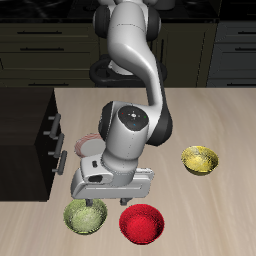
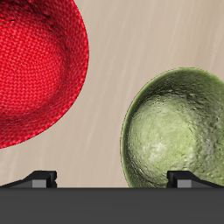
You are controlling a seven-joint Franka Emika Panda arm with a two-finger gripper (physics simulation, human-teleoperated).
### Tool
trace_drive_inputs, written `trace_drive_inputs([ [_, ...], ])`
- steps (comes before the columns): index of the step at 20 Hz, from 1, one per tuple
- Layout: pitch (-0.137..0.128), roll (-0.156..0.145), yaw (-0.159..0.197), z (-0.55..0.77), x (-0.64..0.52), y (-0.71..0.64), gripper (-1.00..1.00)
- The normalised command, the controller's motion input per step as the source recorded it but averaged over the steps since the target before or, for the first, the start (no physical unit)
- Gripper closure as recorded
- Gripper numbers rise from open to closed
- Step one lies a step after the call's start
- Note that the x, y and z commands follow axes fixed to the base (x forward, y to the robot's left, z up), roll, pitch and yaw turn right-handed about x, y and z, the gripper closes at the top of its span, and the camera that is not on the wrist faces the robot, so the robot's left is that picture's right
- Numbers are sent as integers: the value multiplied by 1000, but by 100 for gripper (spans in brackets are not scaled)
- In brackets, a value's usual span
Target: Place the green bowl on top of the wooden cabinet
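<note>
The green bowl (image 1: 85,216) is small, round and olive yellow-green, and stands upright near the table's front edge. It also shows in the wrist view (image 2: 179,131) with its textured, glossy inside. The wooden cabinet (image 1: 25,125) is low, very dark and flat-topped, with silver bar handles, and stands at the table's side, farther back than the green bowl. My gripper (image 1: 103,203) hangs just above the table between the green bowl and a red bowl, close to the green bowl's rim. In the wrist view my gripper (image 2: 114,180) is open, its fingertips (image 2: 42,179) wide apart and holding nothing.
A red bowl (image 1: 141,222) stands beside the green bowl near the front edge, and shows in the wrist view (image 2: 35,70). A brighter golden-yellow bowl (image 1: 199,159) stands farther back. A round thing with red rings (image 1: 84,142) is partly hidden behind the arm.
</note>
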Motion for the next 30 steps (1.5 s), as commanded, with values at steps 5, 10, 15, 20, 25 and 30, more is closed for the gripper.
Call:
trace_drive_inputs([
  [5,24,-4,-1,-181,-31,-20,-100],
  [10,26,-18,-9,-172,-22,-99,-100],
  [15,18,-15,-5,-69,-16,-101,-100],
  [20,92,-52,-35,-193,-50,-187,100],
  [25,0,7,-14,20,-26,-41,100],
  [30,-11,1,-13,63,9,-56,100],
])
